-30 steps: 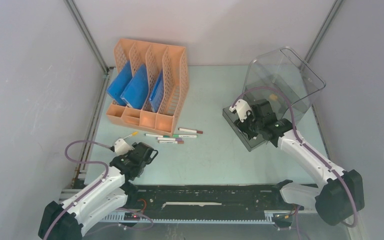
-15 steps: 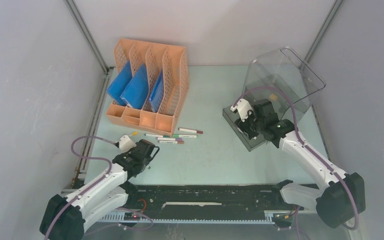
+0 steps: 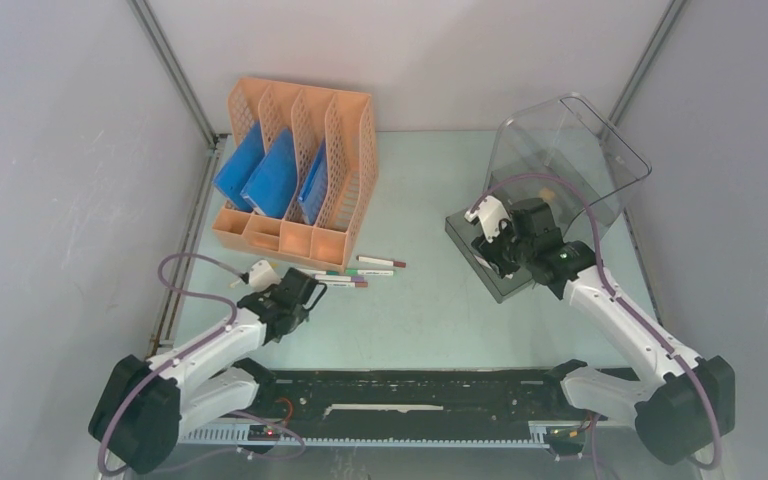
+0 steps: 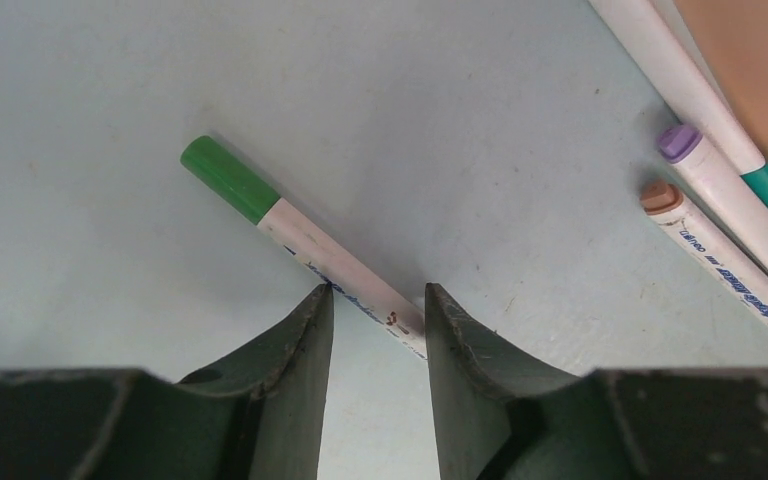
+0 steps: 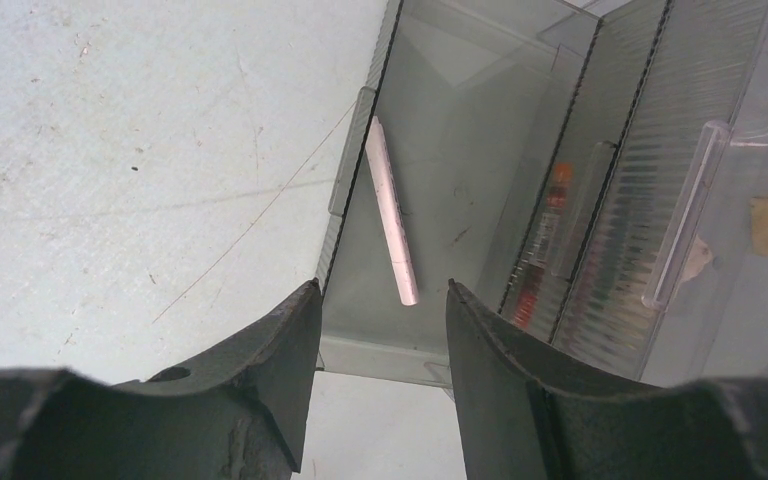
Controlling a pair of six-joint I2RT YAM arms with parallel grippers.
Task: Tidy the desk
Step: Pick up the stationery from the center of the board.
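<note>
The left tool [image 4: 375, 290] sits low with its jaws apart, astride the white barrel of a green-capped marker [image 4: 260, 200]. The barrel crosses the gap at a slant and bare surface shows on either side of it. The marker lies flat on the bench [image 3: 420, 300], the pale green top that spreads under both arms between grey walls. Just to the right lie a purple-capped marker [image 4: 720, 180], a brown-capped marker [image 4: 720, 260] and a teal-banded marker [image 4: 680, 90], close together in front of the orange file rack [image 3: 295, 170]. The rack holds blue folders [image 3: 270, 175].

The right tool [image 5: 380, 290] is also parted, with the near corner of a dark drawer [image 5: 460, 150] between its fingers; I cannot tell whether they touch it. A white pen [image 5: 392, 220] lies inside the drawer, which is pulled out from the clear drawer box [image 3: 570, 150] at the bench's far right.
</note>
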